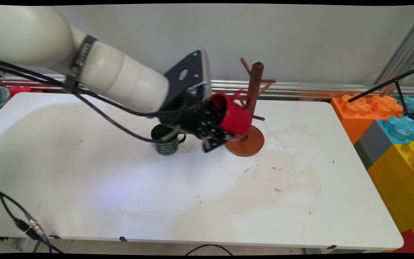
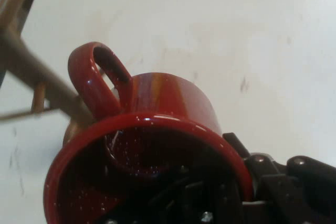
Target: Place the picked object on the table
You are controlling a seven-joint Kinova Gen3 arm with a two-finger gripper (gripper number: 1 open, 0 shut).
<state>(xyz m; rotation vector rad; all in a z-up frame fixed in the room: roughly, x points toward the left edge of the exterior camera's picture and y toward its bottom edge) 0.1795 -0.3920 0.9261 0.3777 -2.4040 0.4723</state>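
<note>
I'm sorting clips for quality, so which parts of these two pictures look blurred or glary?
Main view: the black two-finger claw and glossy red ceramic mug are smeared, while the dark green enamel mug stays fairly crisp. Hand view: the red mug's rim shows bright glare, and the brown wooden mug tree is soft.

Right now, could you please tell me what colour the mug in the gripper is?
Red mug, glossy; clearest in the hand view.

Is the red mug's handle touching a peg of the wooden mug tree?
Cannot tell. In the hand view a peg crosses behind the red mug handle, with neither contact nor gap plain.
</note>
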